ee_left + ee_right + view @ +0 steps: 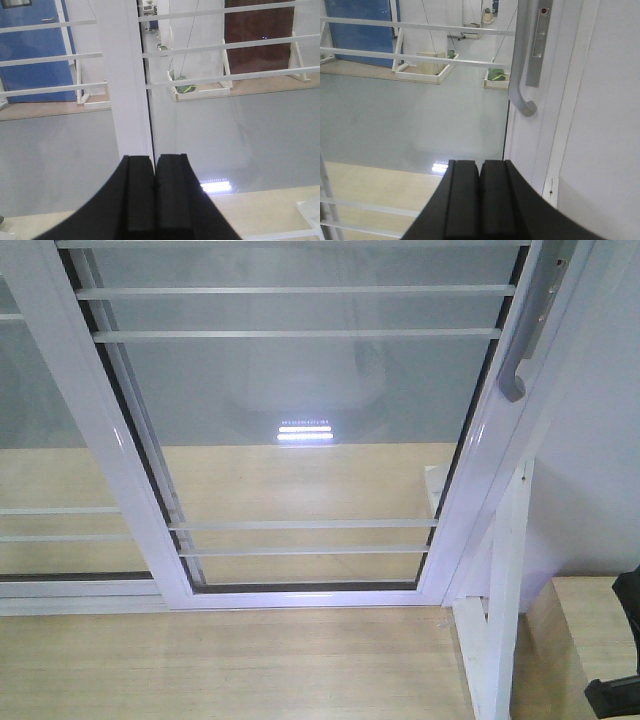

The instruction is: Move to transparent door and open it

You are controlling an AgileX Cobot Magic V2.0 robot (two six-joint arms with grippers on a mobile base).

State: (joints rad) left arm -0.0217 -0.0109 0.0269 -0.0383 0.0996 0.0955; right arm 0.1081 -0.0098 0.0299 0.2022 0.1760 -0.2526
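Where floor wooden, transparent door ahead.

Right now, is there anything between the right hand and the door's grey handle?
Nothing blocks it. In the right wrist view the shut right hand appears below the grey handle; only glass and white frame of the transparent door show behind that gap.

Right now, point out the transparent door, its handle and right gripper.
transparent door [300, 380], front view, glass pane.
handle [519, 55], right wrist view, straight grey shaft.
right gripper [480, 165], right wrist view, between jaws.
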